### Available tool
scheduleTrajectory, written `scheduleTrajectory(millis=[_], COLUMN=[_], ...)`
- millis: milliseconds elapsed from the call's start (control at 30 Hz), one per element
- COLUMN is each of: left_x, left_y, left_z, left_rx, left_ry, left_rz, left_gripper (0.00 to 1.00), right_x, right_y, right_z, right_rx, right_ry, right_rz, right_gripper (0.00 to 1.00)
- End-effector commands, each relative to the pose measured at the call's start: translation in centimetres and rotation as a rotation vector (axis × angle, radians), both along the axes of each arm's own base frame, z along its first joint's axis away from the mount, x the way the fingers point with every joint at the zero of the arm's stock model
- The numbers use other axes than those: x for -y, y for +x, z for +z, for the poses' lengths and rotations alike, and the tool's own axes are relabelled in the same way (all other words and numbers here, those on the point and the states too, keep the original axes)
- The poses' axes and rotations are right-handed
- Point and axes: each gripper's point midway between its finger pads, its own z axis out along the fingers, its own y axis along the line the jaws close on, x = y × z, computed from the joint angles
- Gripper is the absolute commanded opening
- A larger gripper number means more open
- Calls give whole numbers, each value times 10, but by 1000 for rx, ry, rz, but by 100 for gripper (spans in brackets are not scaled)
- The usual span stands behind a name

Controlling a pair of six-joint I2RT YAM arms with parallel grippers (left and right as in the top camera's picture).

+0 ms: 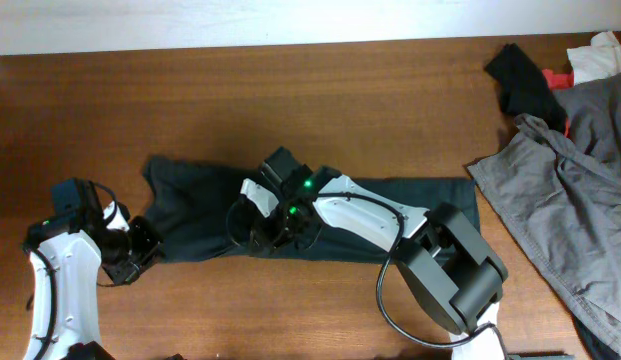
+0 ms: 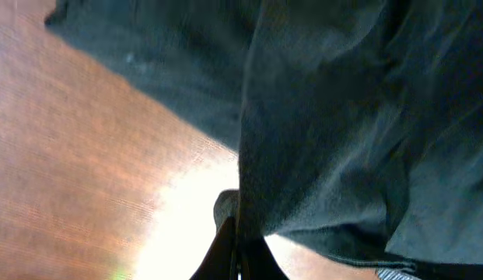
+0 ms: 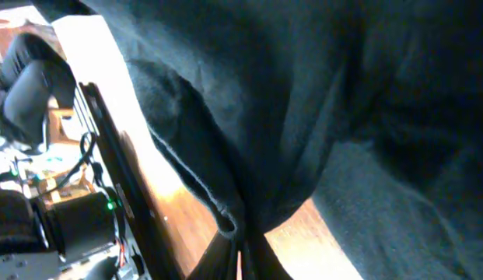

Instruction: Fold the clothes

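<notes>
The clothes (image 1: 390,215), one very dark garment, are laid in a long band across the middle of the desk (image 1: 290,100). The band's left end is pinched by the left fingers (image 2: 222,260), which are pressed together on a fold of fabric. The lower edge near the band's middle is gripped by the right fingers (image 3: 216,268), closed tight on a hemmed fold. A light grey garment (image 1: 580,200) is seen just beside the band's right end. A small black cloth (image 1: 525,80) lies next to a red scrap (image 1: 560,77) at the far right corner.
</notes>
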Motion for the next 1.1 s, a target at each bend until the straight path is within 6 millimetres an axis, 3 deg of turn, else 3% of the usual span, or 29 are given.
scheduleTrajectory(millis=[0,300,567,867,1067], left_x=[-1,-2,8,49,71], left_y=[15,37,71,94,122], left_z=[12,18,21,3,13], left_rx=[73,171,279,283,383], left_ry=[-12,-11,-26,-68,-98], left_rz=[25,15,-16,-124,-136], left_gripper=[1,5,5,5,4], right_x=[4,11,17,8,14], right_y=[13,53,73,60,53], right_z=[18,22,15,24,19], right_rx=[3,133,229,238,234], right_ry=[31,-11,-67,19,-5], right_rz=[-60,-142,-191,-78,-40], right_gripper=[6,11,11,10,9])
